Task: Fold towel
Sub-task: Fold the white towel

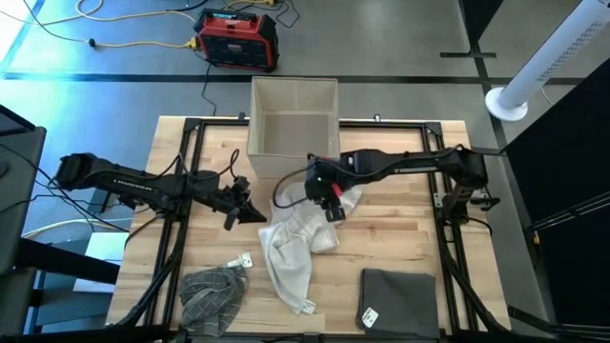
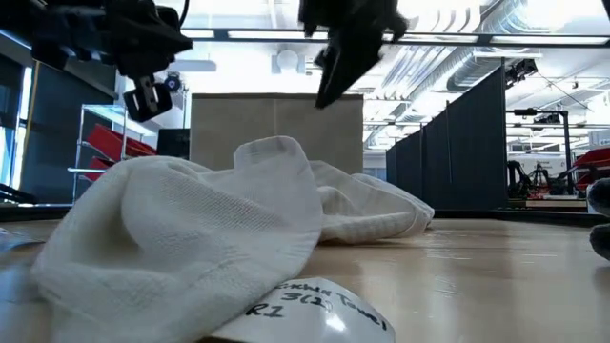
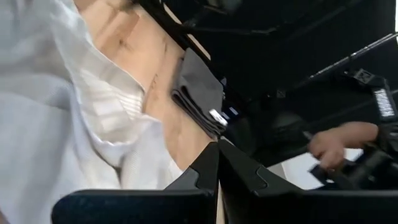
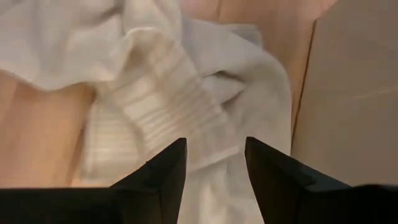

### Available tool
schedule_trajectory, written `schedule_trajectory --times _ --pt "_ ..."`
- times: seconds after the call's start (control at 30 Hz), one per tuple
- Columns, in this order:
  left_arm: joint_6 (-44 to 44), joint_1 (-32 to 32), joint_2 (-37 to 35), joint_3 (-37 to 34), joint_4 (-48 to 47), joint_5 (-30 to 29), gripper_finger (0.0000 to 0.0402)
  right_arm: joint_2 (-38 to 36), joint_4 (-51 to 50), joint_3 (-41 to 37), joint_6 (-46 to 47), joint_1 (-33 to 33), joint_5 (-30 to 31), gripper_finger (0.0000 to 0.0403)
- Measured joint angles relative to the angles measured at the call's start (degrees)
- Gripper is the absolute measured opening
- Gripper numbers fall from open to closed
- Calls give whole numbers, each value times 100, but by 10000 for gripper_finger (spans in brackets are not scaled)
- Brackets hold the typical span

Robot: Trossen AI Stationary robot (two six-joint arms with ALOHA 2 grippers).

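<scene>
Your white towel (image 1: 295,246) lies crumpled mid-worktop (image 1: 419,233). Your right gripper (image 1: 333,205) hovers over its 1 o'clock corner, jaws parted, holding nothing. Your left gripper (image 1: 259,214) sits at the towel's 10 o'clock edge, jaws closed, empty.

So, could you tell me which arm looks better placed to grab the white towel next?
Probably the right: the right gripper hovers open directly over the white towel, a bunched edge below its fingers. The left gripper is shut, beside the towel.
</scene>
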Motion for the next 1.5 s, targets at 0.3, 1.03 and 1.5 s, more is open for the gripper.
schedule_trajectory --times 0.3,1.03,1.5 --pt "-77 -619 0 2 -13 -712 0 -7 967 -1068 147 -173 -116 149" --pt "-18 -643 0 2 -225 -1015 0 0 1744 -1846 1287 3 -158 14" --pt "349 -917 525 6 -635 -603 0 -2249 238 -1837 2942 735 625 2"
